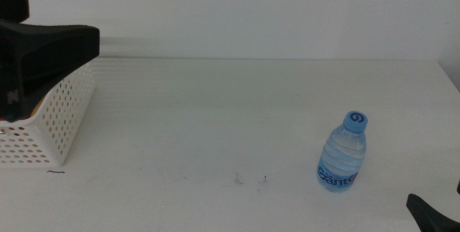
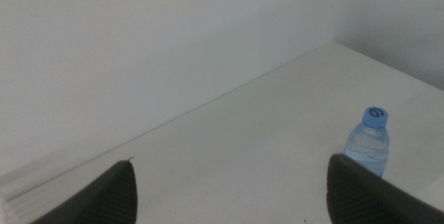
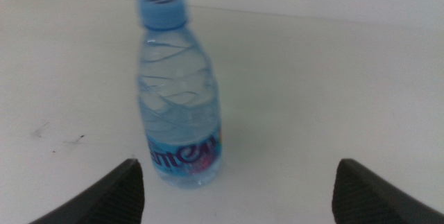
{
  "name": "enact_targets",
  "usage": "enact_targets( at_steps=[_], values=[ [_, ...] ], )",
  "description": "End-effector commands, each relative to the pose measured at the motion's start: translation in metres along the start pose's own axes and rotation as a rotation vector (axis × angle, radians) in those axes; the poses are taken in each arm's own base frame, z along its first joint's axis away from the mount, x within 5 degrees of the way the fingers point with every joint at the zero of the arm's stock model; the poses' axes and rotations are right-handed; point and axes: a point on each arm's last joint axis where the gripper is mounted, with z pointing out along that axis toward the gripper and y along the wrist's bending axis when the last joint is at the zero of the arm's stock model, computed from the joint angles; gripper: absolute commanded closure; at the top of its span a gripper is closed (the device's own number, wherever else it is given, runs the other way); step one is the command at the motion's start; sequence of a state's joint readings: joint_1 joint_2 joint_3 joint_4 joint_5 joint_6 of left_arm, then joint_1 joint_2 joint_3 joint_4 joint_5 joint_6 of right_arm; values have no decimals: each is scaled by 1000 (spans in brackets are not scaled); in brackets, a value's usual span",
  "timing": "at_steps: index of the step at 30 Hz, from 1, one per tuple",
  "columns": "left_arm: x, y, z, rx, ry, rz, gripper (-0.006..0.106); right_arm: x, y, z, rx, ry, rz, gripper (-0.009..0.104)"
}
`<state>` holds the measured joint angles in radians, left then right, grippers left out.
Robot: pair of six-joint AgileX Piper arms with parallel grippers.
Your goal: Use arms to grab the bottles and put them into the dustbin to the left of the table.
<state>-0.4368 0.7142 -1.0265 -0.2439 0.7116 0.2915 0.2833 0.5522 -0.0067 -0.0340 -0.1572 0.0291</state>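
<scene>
A clear water bottle (image 1: pixel 343 153) with a blue cap and blue label stands upright on the white table (image 1: pixel 215 117), right of centre. My right gripper (image 3: pixel 239 163) is open and empty, low at the table's front right, with the bottle (image 3: pixel 180 92) just ahead of its left jaw; only one jaw tip (image 1: pixel 431 214) shows in the middle view. My left gripper (image 2: pixel 232 163) is open and empty, held over the white perforated dustbin (image 1: pixel 61 117) at the far left, where it shows as a dark shape (image 1: pixel 57 42). It sees the bottle (image 2: pixel 369 144) far off. The yellow tea bottle and red can are out of view.
A few small dark specks (image 1: pixel 251 180) lie on the table near the front middle. A white wall stands behind the table's far edge. The table's right edge runs well to the right of the bottle.
</scene>
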Motion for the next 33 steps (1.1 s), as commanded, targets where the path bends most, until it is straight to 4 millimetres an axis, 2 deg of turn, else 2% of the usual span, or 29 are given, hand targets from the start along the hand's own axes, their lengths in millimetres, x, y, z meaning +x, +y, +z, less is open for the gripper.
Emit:
enact_targets(
  at_steps=[1,6,17,23,29,33],
  values=[
    [-4,0,-2,-5,-29,-1,7,-5,4,2,-33,-67,-89,9],
    [-5,0,-2,-9,-41,-1,7,-14,6,3,-48,-175,-106,9],
    [-6,1,-2,-12,-53,-1,7,-12,7,15,-63,-142,-103,9],
    [-6,1,-2,-13,-54,-1,7,-8,8,28,-76,-121,-96,9],
    [-6,1,-2,-13,-54,-1,7,-7,10,42,-94,-151,-29,9],
    [-6,1,-2,-13,-54,-1,7,0,10,49,-99,-95,30,9]
  ],
)
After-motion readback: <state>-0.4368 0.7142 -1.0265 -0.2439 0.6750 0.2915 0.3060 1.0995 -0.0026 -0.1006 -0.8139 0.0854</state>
